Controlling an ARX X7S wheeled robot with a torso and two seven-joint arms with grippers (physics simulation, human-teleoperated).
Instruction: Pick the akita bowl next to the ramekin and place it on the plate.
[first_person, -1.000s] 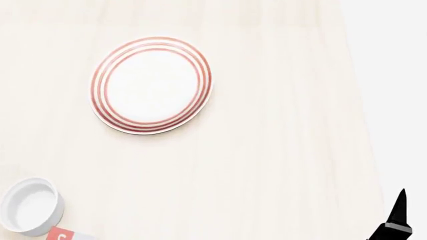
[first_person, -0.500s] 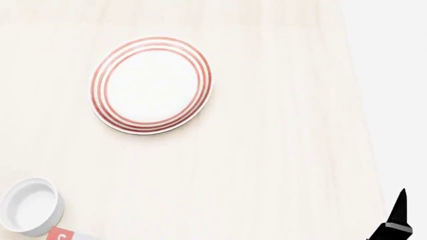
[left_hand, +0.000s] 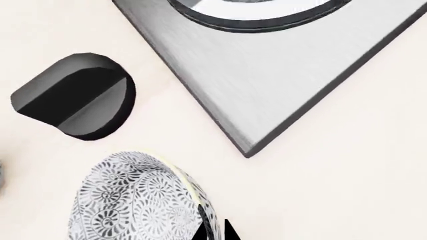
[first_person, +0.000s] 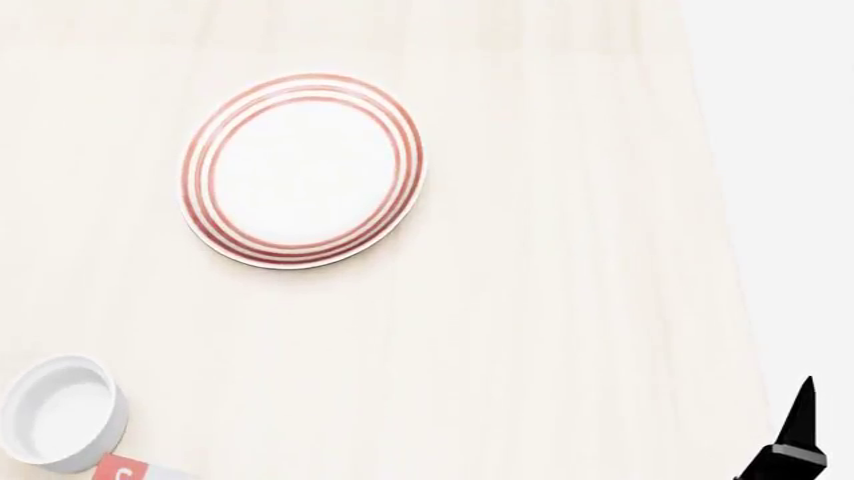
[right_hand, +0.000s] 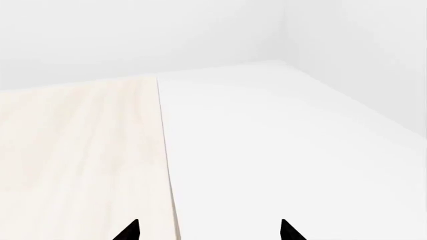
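Nothing has moved since the earlier head frames. Lower left of the left wrist view, the akita bowl (left_hand: 143, 200) sits by the left gripper (left_hand: 213, 231); whether it grips is unclear. The right gripper (right_hand: 208, 231) hangs open, empty. The ramekin (first_person: 63, 410) sits lower left; beyond, upper left, the plate (first_person: 303, 168) is bare amid open tabletop (first_person: 561, 300), whose edge runs down the right.

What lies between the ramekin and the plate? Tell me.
Nothing: in the head view, only bare pale wooden tabletop runs from the ramekin to the plate.
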